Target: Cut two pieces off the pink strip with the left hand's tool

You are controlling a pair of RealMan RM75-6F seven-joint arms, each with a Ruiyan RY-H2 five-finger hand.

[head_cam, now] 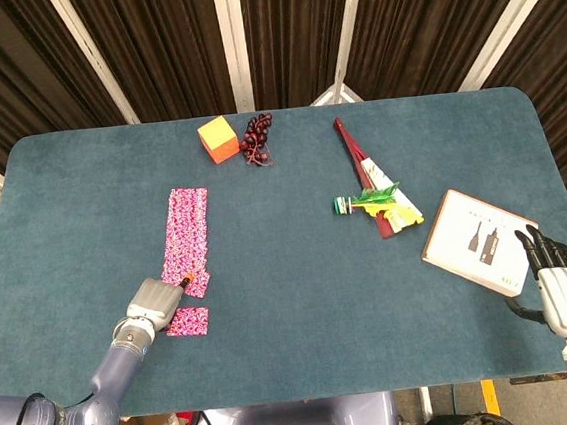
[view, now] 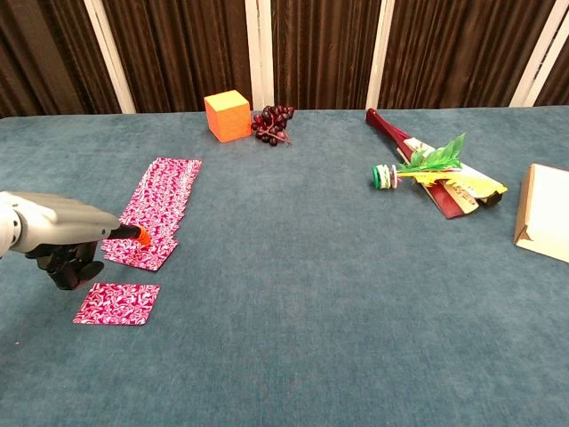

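The pink patterned strip (head_cam: 187, 237) (view: 158, 207) lies lengthwise on the left of the table. One cut piece (head_cam: 189, 321) (view: 117, 303) lies just below its near end. My left hand (head_cam: 152, 305) (view: 55, 240) holds out a finger whose orange tip (head_cam: 185, 280) (view: 141, 236) sits over the strip's near end. My right hand (head_cam: 562, 288) rests at the table's near right edge, its fingers spread and nothing in it; it appears only in the head view.
An orange cube (head_cam: 218, 138) and dark grapes (head_cam: 256, 138) sit at the back. A red stick bundle with green and yellow items (head_cam: 377, 195) lies right of centre. A cardboard box (head_cam: 478, 240) is beside my right hand.
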